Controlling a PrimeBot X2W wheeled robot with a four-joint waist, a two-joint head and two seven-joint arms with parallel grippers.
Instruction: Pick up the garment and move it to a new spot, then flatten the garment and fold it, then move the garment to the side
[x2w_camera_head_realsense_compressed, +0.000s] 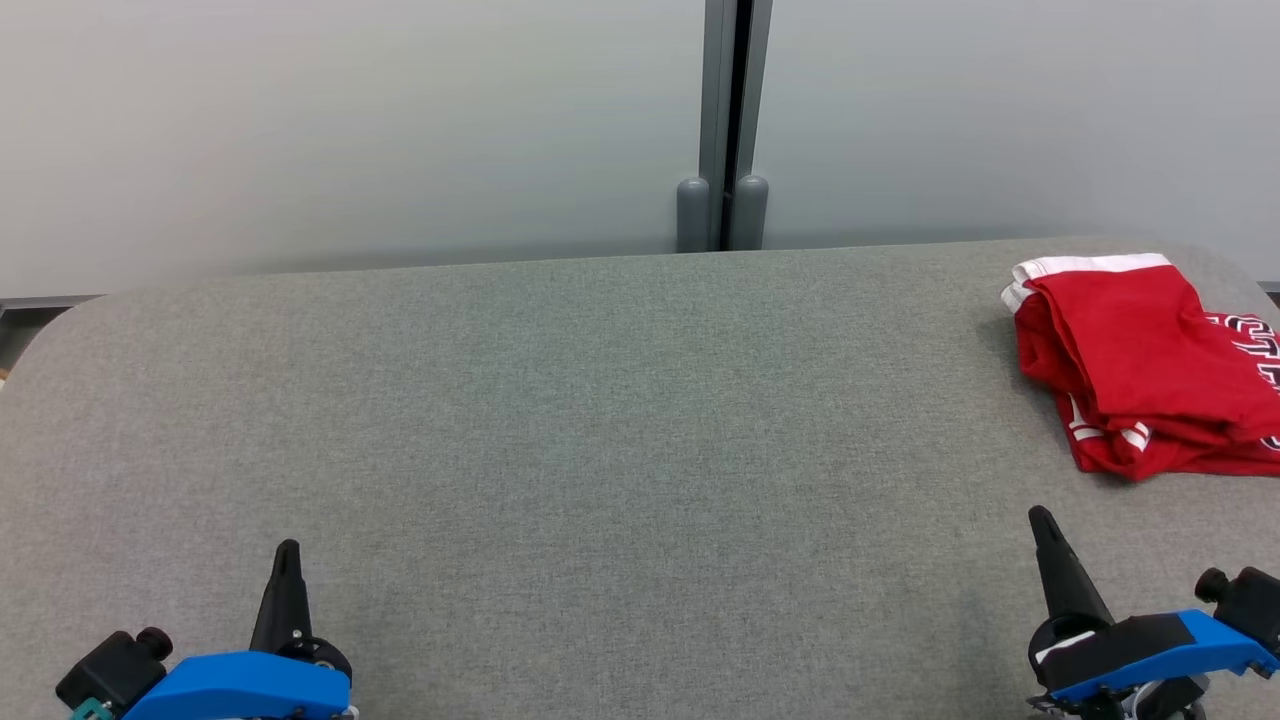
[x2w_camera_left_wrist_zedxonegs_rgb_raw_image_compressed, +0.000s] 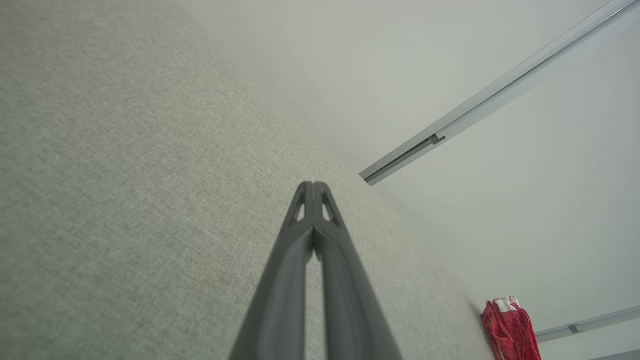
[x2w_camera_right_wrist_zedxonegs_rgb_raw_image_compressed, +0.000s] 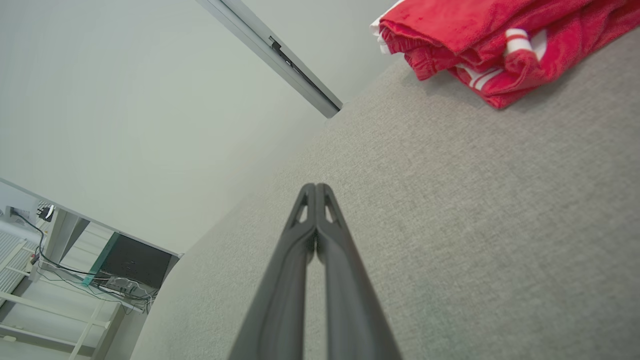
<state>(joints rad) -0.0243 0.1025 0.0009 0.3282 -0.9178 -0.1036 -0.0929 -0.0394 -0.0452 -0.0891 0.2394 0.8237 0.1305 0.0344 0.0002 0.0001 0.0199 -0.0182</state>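
The garment (x2w_camera_head_realsense_compressed: 1140, 365) is red with white trim and lettering, lying folded in a heap at the far right of the grey table (x2w_camera_head_realsense_compressed: 600, 420), partly cut off by the head view's right edge. It also shows in the right wrist view as the garment (x2w_camera_right_wrist_zedxonegs_rgb_raw_image_compressed: 495, 40) at the top right, and small in the left wrist view as the garment (x2w_camera_left_wrist_zedxonegs_rgb_raw_image_compressed: 510, 330). My left gripper (x2w_camera_head_realsense_compressed: 287, 548) rests shut and empty at the lower left. My right gripper (x2w_camera_head_realsense_compressed: 1040, 515) is shut and empty at the lower right, a short way in front of the garment. Their tips meet: left gripper (x2w_camera_left_wrist_zedxonegs_rgb_raw_image_compressed: 314, 185), right gripper (x2w_camera_right_wrist_zedxonegs_rgb_raw_image_compressed: 316, 186).
A pale wall with a grey vertical post (x2w_camera_head_realsense_compressed: 728, 120) stands behind the table's far edge. The table's corners are rounded. In the right wrist view, a shelf with cables and a dark box (x2w_camera_right_wrist_zedxonegs_rgb_raw_image_compressed: 132, 262) stands beyond the table's left end.
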